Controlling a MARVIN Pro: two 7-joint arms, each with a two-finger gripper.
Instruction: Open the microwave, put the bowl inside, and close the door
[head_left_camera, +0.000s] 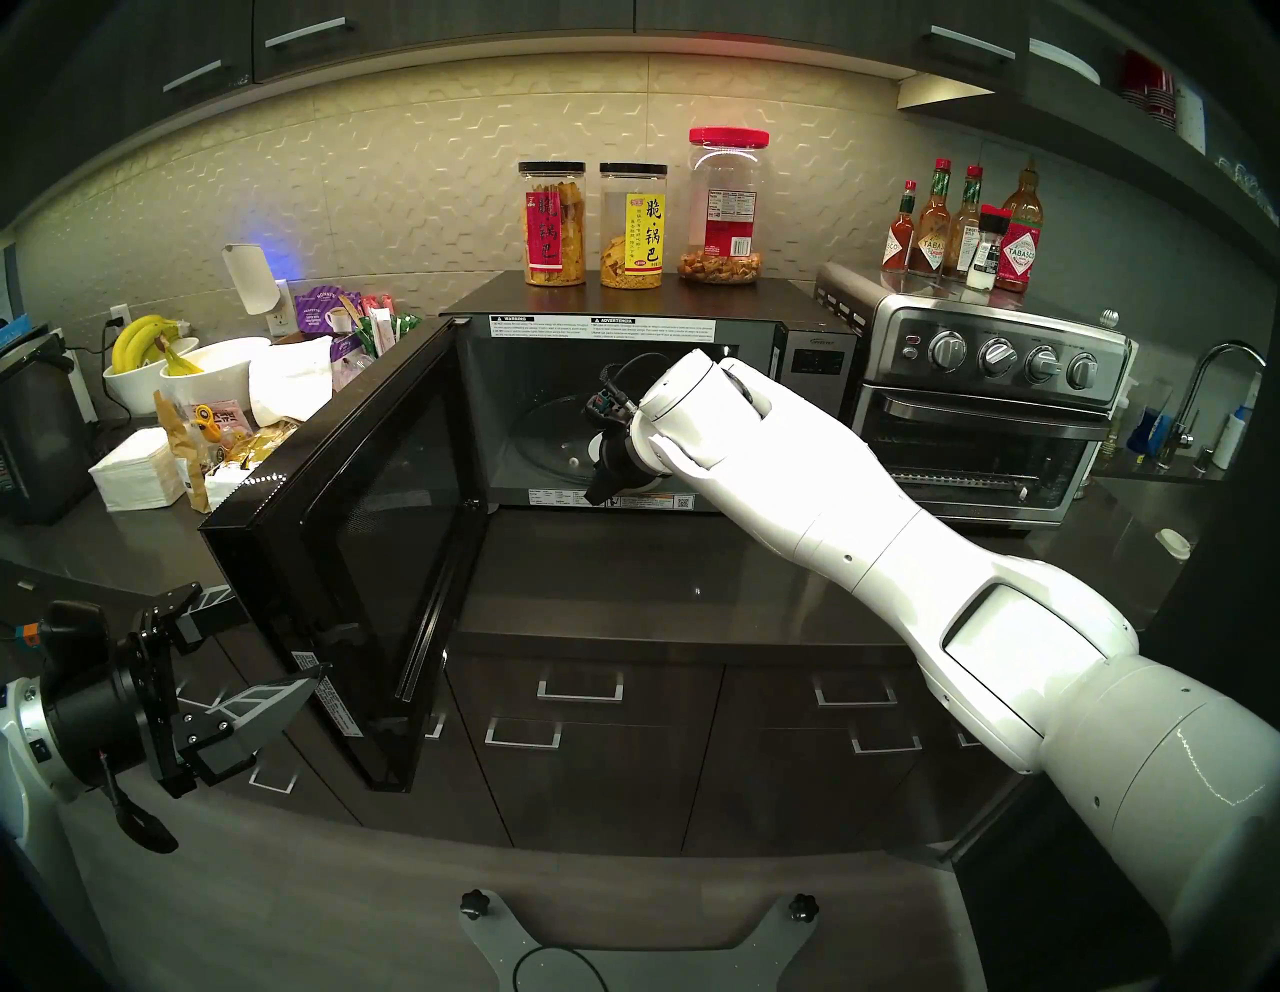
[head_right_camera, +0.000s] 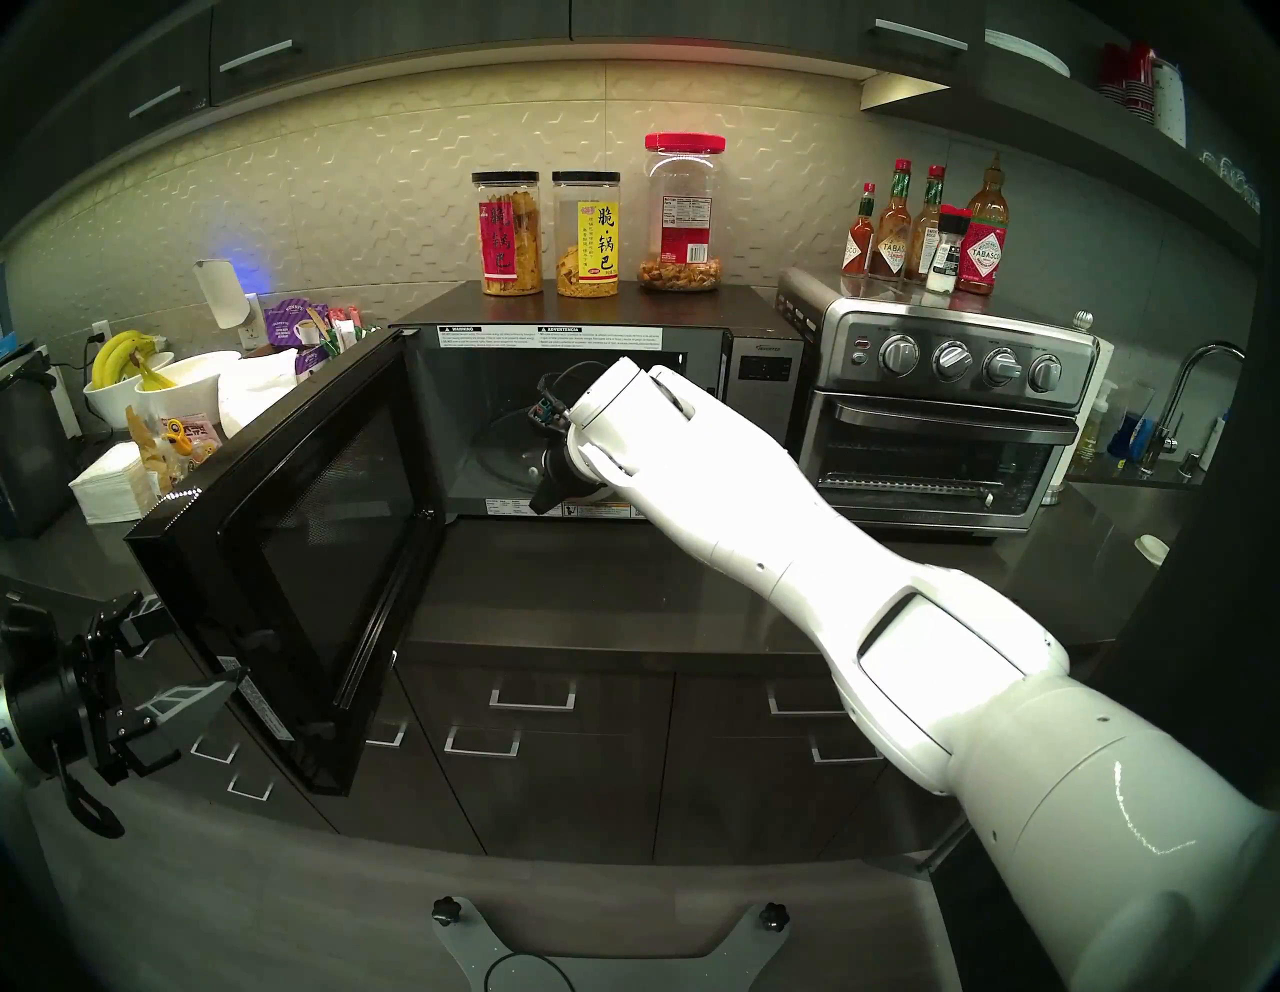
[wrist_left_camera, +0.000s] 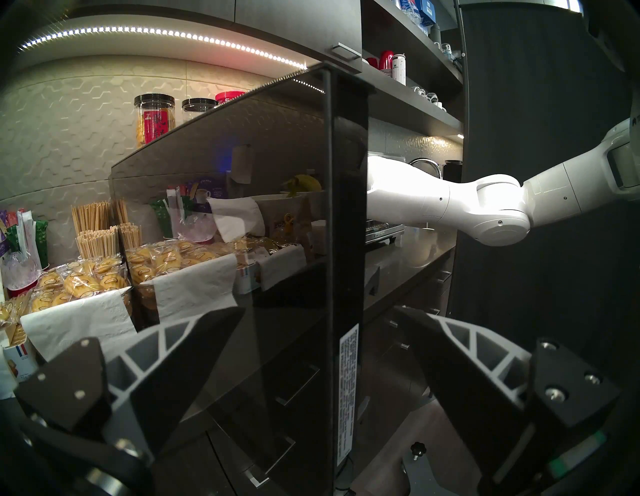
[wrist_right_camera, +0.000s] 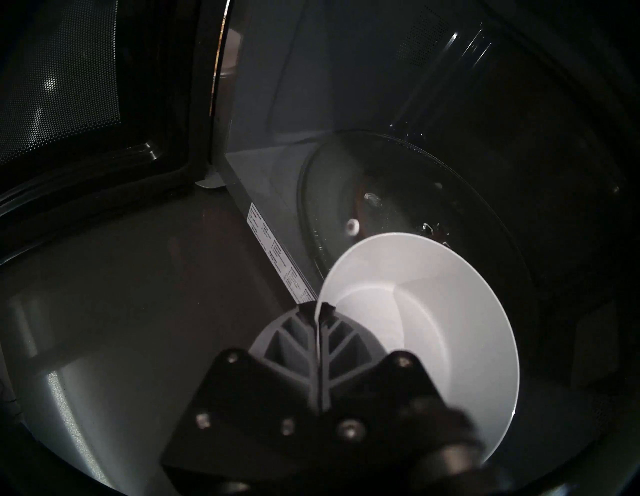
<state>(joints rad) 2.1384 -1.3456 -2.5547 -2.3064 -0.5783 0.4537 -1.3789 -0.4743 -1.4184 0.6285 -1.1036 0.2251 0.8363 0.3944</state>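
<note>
Cabinet drawers (head_left_camera: 580, 686) nearest, under the dark worktop (head_left_camera: 623, 575); left claw (wrist_left_camera: 320, 350) low at the near left, fingers (wrist_left_camera: 194, 350) spread wide apart, empty, one finger either side of the door's free edge without visibly touching it. Door (head_left_camera: 360, 533) swung wide open toward the near left, mesh window on its inner face turned toward the cavity. Right arm (head_left_camera: 866, 526) stretched from the near right across the worktop into the mouth of the microwave (head_left_camera: 817, 360). Right claw (wrist_right_camera: 318, 313) pressed together on the rim of the bowl (wrist_right_camera: 450, 329), one finger inside the wall and one outside. Bowl small, white, empty, tilted, at the front edge of the glass turntable (wrist_right_camera: 415, 180), partly over it; contact with the glass impossible to tell. Toaster oven (head_left_camera: 983, 415) just right of the microwave. Three snack jars (head_left_camera: 630, 225) farther back on the microwave's top
</note>
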